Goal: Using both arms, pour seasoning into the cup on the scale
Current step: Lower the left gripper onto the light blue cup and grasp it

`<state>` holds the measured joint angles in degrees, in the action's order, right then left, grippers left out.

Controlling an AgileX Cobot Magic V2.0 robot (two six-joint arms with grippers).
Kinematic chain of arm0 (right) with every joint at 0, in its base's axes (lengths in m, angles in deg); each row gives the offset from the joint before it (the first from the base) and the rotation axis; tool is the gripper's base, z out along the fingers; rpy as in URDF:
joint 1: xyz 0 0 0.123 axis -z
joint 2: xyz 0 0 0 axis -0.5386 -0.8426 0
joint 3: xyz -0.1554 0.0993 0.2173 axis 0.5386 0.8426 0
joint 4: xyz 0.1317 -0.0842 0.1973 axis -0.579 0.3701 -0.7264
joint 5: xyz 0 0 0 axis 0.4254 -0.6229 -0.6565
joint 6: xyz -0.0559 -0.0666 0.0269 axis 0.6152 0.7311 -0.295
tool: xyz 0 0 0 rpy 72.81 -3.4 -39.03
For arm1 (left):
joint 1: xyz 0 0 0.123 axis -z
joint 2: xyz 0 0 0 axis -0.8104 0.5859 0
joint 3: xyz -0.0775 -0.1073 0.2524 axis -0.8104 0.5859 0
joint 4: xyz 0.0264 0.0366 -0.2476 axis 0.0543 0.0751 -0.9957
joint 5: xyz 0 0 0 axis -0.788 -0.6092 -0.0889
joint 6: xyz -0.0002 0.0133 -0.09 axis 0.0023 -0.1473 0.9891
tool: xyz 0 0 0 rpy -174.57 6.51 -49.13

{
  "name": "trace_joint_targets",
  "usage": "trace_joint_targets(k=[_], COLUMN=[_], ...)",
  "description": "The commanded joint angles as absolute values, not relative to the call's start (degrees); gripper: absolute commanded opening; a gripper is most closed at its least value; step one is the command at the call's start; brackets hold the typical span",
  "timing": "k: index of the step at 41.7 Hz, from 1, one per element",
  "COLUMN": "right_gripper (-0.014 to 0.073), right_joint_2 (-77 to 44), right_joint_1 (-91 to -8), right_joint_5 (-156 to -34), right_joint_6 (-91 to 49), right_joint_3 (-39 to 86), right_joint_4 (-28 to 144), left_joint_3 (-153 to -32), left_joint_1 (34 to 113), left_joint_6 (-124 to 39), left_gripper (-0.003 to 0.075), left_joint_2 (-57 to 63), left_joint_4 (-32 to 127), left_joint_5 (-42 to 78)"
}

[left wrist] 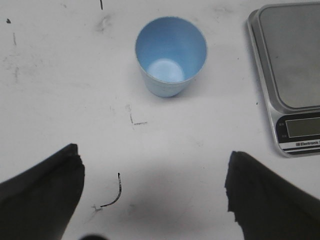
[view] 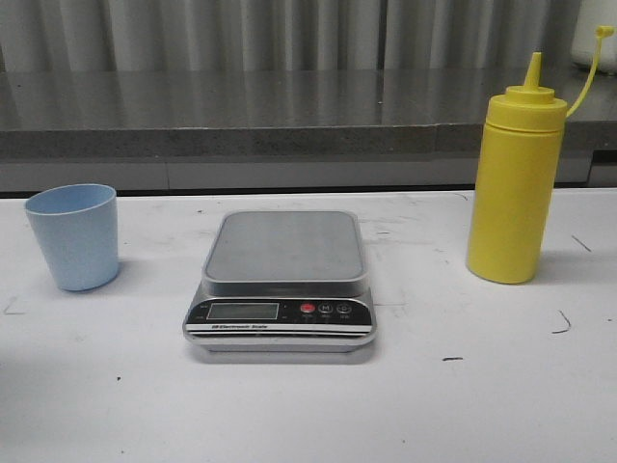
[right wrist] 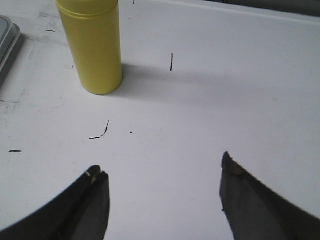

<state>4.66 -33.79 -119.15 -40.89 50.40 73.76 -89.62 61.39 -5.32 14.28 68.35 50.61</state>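
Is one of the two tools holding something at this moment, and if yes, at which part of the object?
Nothing is held. The left tool is open, apart from the cup. The right tool is open too, short of the yellow bottle.

In the right wrist view the seasoning bottle [right wrist: 92,47] was cut off above its shoulder, so nozzle and cap strap were out of sight, and only a corner of the scale [right wrist: 7,42] showed. In the left wrist view the scale's far side ran off the edge. The display [view: 243,311] and panel lettering were too small to read.
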Motion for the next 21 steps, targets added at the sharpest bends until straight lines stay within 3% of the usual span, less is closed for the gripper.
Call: trace_joint_targets(k=[1,21], right_gripper=[0.0498,0.0498], right_joint_2=[4.39,4.39], right_joint_1=[-33.5,-33.5], right_joint_5=[-115.91,-115.91], right_joint_6=[-40.31,-40.31], right_joint_3=[48.48,48.48], right_joint_4=[74.35,74.35], left_joint_3=[-95.54,-111.58], left_joint_1=[61.74,59.95], left_joint_6=[-5.21,-5.21], left_gripper=[0.0565,0.0565], left_joint_2=[18.9,42.05], left_joint_4=[68.12,72.38], left_joint_5=[51.14,52.99])
